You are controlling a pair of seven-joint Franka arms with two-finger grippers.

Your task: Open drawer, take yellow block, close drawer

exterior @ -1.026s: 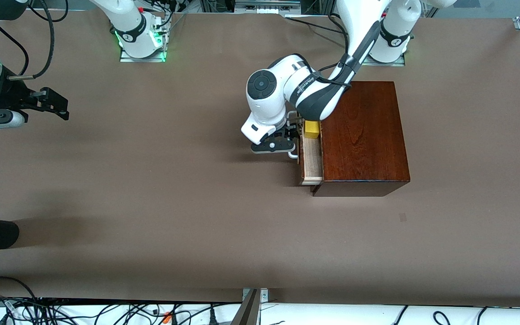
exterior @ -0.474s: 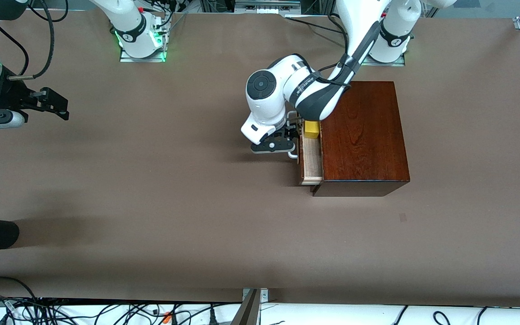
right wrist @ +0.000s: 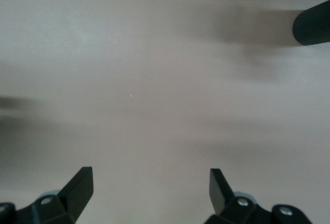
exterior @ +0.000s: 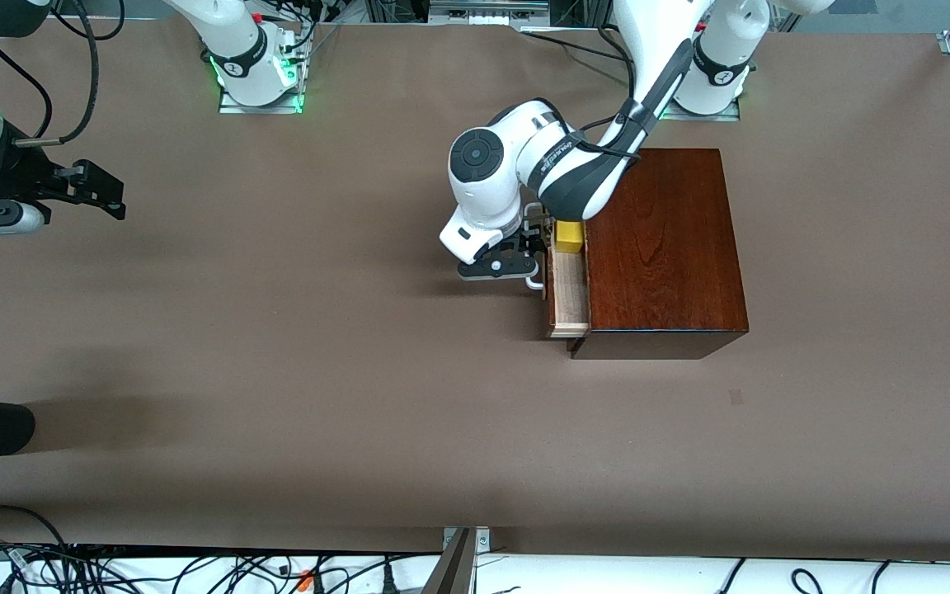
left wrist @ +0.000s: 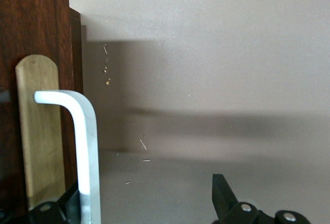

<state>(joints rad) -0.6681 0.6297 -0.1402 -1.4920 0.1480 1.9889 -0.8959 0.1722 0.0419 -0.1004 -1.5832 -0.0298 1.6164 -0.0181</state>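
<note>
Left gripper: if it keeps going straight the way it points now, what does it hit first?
Probably the table. The left gripper points down with open jaws, and the drawer's white handle runs alongside one jaw, beside the path rather than across it. Depth is unclear.

2 white arms with rounded glossy shells are seen. The left arm [exterior: 562,165] is banded in dark grey, marked with small light lettering, and capped by a round black disc. A black cable is clipped along it. Green light is shown at the right arm's base [exterior: 256,78]. Black fingers [right wrist: 77,190] with small silver screws are carried by each gripper.
</note>
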